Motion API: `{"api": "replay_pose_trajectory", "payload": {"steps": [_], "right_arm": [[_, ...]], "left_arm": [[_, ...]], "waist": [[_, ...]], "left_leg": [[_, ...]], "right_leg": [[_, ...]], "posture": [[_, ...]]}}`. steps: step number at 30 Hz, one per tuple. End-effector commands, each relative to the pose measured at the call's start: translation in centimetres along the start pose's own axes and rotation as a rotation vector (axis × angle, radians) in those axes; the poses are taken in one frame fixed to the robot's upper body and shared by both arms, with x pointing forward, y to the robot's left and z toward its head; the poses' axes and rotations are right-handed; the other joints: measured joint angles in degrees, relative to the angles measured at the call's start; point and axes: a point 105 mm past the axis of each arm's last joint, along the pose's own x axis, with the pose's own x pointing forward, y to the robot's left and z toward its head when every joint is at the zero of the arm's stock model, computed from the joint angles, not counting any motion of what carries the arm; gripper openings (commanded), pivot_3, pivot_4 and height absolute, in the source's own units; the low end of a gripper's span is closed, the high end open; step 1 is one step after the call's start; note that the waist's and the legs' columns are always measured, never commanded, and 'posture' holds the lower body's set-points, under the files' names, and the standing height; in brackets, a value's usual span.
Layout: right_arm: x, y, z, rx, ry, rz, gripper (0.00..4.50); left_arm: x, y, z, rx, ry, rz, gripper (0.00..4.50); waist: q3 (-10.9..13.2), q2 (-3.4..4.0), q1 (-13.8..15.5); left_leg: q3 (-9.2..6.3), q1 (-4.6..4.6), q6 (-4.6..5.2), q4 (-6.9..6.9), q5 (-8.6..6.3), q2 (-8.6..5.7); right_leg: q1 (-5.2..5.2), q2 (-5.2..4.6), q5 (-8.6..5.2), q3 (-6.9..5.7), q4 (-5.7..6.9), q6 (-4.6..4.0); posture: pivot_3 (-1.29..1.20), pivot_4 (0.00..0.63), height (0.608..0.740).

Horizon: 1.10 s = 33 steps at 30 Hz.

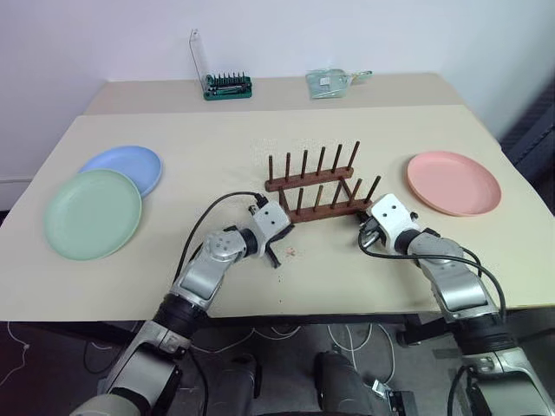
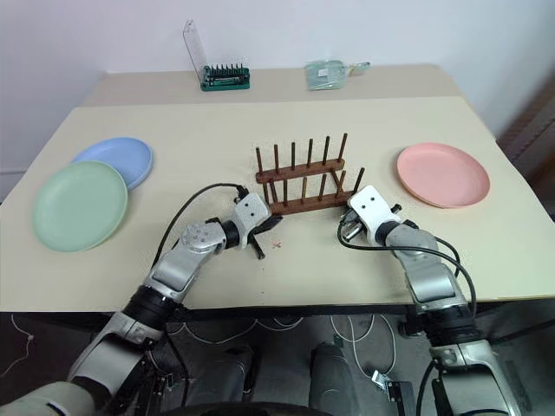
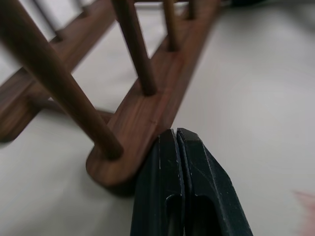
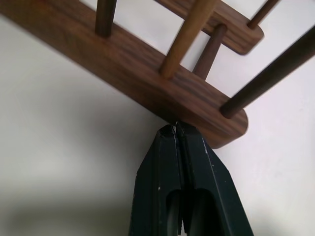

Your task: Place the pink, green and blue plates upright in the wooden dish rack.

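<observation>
Both arms reach forward over the counter's near edge, angled inward toward each other. Left pincer (image 3: pixel 176 135): fingers pressed together, nothing between them (tips pointing slightly downward). Right pincer (image 4: pixel 176 129): fingers likewise pressed together, empty, pointing forward and slightly down.

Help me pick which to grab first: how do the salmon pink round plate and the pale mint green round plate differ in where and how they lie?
The pink plate lies alone on the robot's right; the green plate lies far left. The green plate overlaps the light blue plate; the pink touches nothing. Both lie flat, outside the wooden rack.
</observation>
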Motion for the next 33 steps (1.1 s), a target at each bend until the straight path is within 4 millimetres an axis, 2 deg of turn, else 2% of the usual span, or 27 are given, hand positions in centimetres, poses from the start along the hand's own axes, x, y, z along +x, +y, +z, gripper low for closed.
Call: {"api": "replay_pose_trajectory", "payload": {"steps": [1, 6, 9, 11, 13, 16, 18, 20, 22, 32, 33], "right_arm": [[0.6, -1.3, 1.5, -0.036, -0.055, -0.079, 0.02], [0.8, -1.6, 1.6, -0.04, -0.062, -0.092, 0.02], [0.0, -2.1, 1.6, -0.048, -0.074, -0.102, 0.02], [-0.9, -2.6, 1.5, -0.048, -0.087, -0.096, 0.02], [-2.2, -3.9, 1.6, -0.002, -0.106, -0.116, 0.02], [-3.8, -6.3, 1.5, 0.013, -0.105, -0.198, 0.83], [-4.6, -7.5, 1.0, -0.049, -0.068, -0.242, 1.79], [-5.9, -10.0, -0.9, -0.151, 0.057, -0.33, 2.82], [-6.5, -11.0, -2.1, -0.214, 0.135, -0.356, 3.8], [-5.8, -12.3, -5.2, -0.277, 0.279, -0.366, 3.8], [-5.8, -12.5, -5.4, -0.276, 0.284, -0.363, 3.56]], "left_arm": [[-0.7, 2.7, -2.2, 0.001, 0.082, 0.143, 0.0], [-0.7, 3.3, -2.3, -0.02, 0.077, 0.171, 0.0], [-0.7, 3.1, -2.3, -0.011, 0.072, 0.157, 0.0], [-0.7, 2.9, -1.7, -0.009, 0.04, 0.146, 0.0], [-0.8, 2.2, -0.2, -0.03, -0.047, 0.105, 0.0], [-1.1, 0.7, 2.1, -0.04, -0.167, 0.016, 0.0], [-1.3, -0.3, 3.2, -0.056, -0.232, -0.037, 0.0], [-1.8, -2.4, 5.0, -0.106, -0.328, -0.162, 0.0], [-2.1, -3.5, 5.6, -0.123, -0.361, -0.231, 0.0], [-3.0, -3.9, 5.6, -0.149, -0.359, -0.302, 0.0], [-3.1, -3.8, 5.5, -0.146, -0.355, -0.296, 0.0]], "waist": [[0.0, 0.0, -0.03], [-0.01, 0.01, -0.05], [-0.01, 0.01, -0.01], [-0.01, 0.01, 0.06], [-0.01, 0.01, 0.18], [0.01, 0.02, 0.2], [0.01, 0.01, 0.3], [0.01, 0.02, 0.33], [0.01, 0.02, 0.48], [0.01, 0.06, 0.19], [0.01, 0.05, 0.22]], "left_leg": [[0.01, 0.03, 0.0, -0.01, 0.0, 0.0], [0.03, 0.1, 0.0, -0.05, 0.0, 0.0], [0.04, 0.1, 0.0, -0.06, 0.0, 0.0], [0.04, 0.09, 0.0, -0.06, 0.0, 0.0], [0.04, 0.08, 0.0, -0.07, 0.0, 0.0], [0.05, 0.04, 0.02, -0.07, -0.01, 0.0], [0.05, 0.0, 0.02, -0.07, -0.01, 0.0], [0.05, -0.02, 0.02, -0.06, -0.01, 0.0], [0.08, -0.08, 0.04, -0.06, -0.03, -0.01], [0.22, 0.02, 0.08, -0.05, -0.04, 0.04], [0.22, 0.01, 0.08, -0.05, -0.04, 0.03]], "right_leg": [[0.01, 0.0, 0.0, 0.01, 0.0, 0.0], [0.05, 0.01, 0.0, 0.05, 0.0, 0.0], [0.05, 0.01, 0.0, 0.05, -0.01, 0.0], [0.05, 0.01, 0.0, 0.05, -0.01, 0.01], [0.05, 0.0, -0.01, 0.06, -0.03, 0.01], [0.04, -0.01, -0.01, 0.08, -0.07, 0.01], [0.01, -0.01, 0.0, 0.08, -0.08, 0.01], [0.01, 0.0, -0.01, 0.07, -0.08, 0.01], [0.0, -0.02, -0.01, 0.07, -0.15, 0.01], [0.03, 0.01, 0.0, 0.19, -0.15, 0.0], [0.04, 0.0, 0.0, 0.19, -0.16, 0.0]], "posture": [[0.0, 0.15, 0.74], [0.0, 0.15, 0.74], [0.0, 0.15, 0.74], [0.0, 0.15, 0.74], [0.0, 0.15, 0.74], [0.0, 0.15, 0.74], [0.0, 0.15, 0.74], [0.0, 0.15, 0.74], [0.0, 0.15, 0.74], [0.0, 0.15, 0.74], [0.0, 0.15, 0.74]]}}
